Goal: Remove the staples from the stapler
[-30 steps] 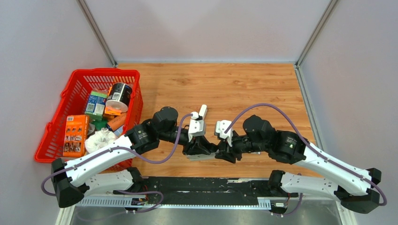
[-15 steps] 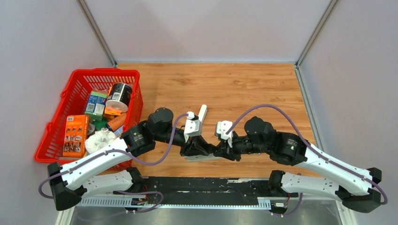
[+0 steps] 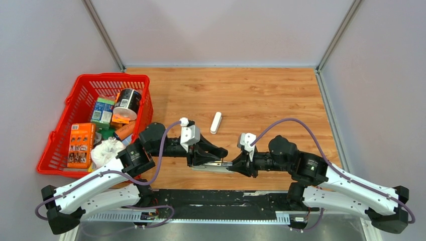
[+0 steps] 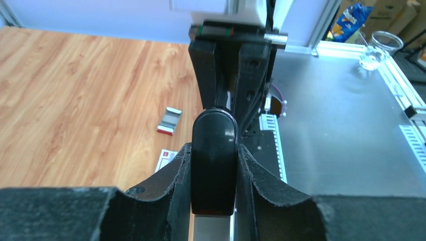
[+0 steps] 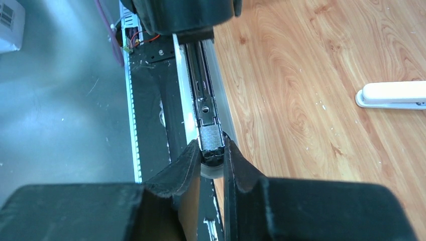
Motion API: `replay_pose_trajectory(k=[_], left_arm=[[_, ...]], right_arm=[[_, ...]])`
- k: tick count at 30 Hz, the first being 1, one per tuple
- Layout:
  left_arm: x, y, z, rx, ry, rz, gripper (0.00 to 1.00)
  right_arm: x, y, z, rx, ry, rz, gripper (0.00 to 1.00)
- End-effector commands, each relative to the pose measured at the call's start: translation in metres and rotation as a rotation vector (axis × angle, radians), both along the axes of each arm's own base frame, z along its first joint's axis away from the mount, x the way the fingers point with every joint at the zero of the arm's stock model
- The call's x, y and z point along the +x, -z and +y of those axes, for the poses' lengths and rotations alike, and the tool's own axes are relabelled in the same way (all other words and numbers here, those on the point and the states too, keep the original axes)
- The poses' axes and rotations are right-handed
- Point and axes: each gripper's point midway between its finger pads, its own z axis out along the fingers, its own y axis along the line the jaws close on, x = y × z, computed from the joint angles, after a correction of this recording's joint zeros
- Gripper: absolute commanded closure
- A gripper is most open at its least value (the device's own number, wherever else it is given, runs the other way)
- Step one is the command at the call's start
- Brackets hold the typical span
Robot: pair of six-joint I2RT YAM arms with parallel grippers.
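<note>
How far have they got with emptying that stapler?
Partway. Another, white stapler lies by itself on the table. The black-topped stapler is open, clamped by the left pincer at one end and the right pincer at the other. Left: getting the staples out; I cannot see whether any are in it.

readable text: none | orange box [image 3: 80,144] print: too small
</note>
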Motion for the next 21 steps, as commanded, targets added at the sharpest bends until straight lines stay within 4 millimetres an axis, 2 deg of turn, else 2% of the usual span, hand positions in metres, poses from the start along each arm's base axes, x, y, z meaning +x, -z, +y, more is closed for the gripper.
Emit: replay_pose_trajectory(k=[1,10,14,15,21], left_arm=[[0.008,-0.100,0.008,-0.353,-0.083,-0.162,1.00],[0.012,-0.138,0.022,-0.525,-0.145,-0.198,1.00],[0.013,-0.142,0.020,-0.567,-0.145,-0.184,1.00],[0.014,-0.142,0.019,-0.571,-0.145,-0.177,1.00],[0.017,-0.147,0.018,-0.637,-0.147,-0.143,1.00]], right_arm=[[0.005,0.001,0.019,0.092,0.054,0.066,1.00],[0.008,0.010,0.040,0.183,0.071,0.112,1.00],[0.005,0.015,0.052,0.200,0.056,0.129,1.00],[0.005,0.008,0.058,0.231,0.047,0.121,1.00],[0.006,0.003,0.076,0.248,0.026,0.118,1.00]])
